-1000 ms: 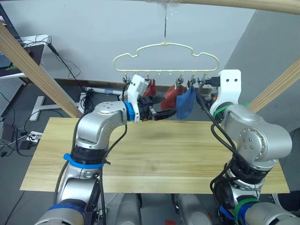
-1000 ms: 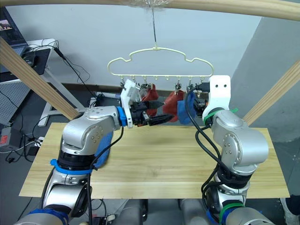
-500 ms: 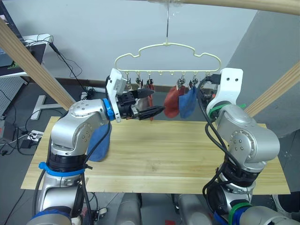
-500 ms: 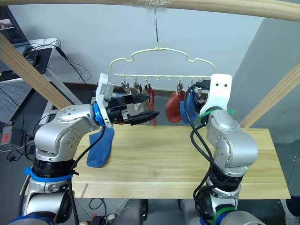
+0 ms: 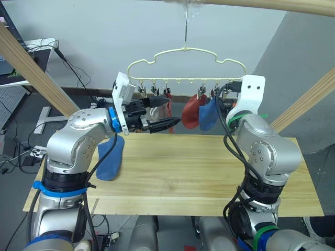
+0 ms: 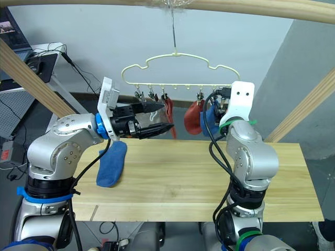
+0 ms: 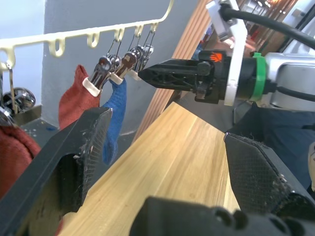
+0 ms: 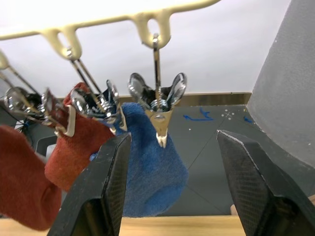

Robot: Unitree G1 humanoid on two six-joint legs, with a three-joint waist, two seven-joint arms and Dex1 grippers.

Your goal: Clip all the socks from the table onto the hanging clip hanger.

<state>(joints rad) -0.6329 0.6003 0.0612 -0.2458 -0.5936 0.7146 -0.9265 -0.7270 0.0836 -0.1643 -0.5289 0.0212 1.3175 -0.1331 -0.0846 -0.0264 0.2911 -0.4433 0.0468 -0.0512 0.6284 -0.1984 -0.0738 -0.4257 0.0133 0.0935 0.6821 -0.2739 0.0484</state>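
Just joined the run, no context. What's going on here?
The robot is clipping socks onto the clip hanger. Two rust-red socks and a blue sock hang from its clips. Another blue sock lies on the table. The left gripper is open and empty, held up near the hanger. The right gripper is raised at the end clip, fingers open around it, holding nothing.

Thick round wooden poles [image 5: 31, 70] were arranged as a frame, one crossing overhead [image 6: 251, 8] and another slanting at the right [image 5: 306, 102]. A desk [image 5: 31, 57] with trailing black cables [image 5: 78, 78] was placed against the white wall [image 5: 94, 26].
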